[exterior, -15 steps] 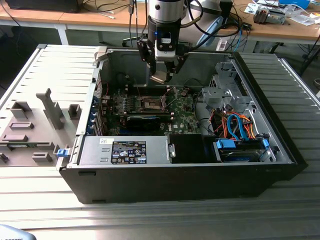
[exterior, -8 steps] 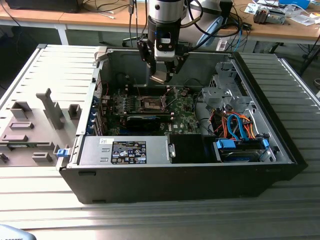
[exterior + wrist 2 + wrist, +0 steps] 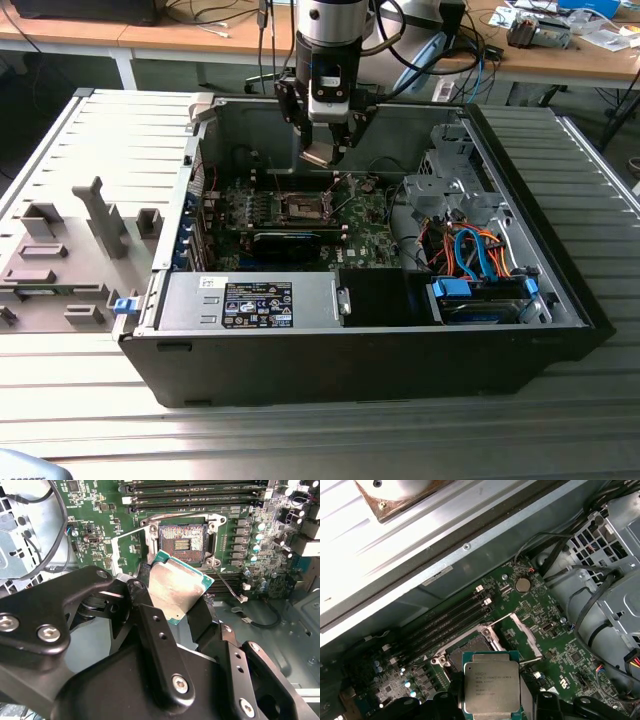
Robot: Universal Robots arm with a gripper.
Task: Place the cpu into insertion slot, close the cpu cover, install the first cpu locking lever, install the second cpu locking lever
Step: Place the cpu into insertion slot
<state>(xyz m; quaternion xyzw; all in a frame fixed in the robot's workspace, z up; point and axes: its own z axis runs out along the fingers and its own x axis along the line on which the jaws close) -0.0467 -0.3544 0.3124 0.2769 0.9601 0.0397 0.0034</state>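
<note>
End effector grips lettered cpu near insertion slot.

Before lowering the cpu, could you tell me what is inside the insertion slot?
Nothing sits in the insertion slot: its brownish contact field is bare. The cpu, held in the gripper, covers part of its rim.

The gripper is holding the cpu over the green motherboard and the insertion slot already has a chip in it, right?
No, the insertion slot is empty; the second wrist view shows its bare brownish centre. The gripper is indeed holding the cpu over the green motherboard.
</note>
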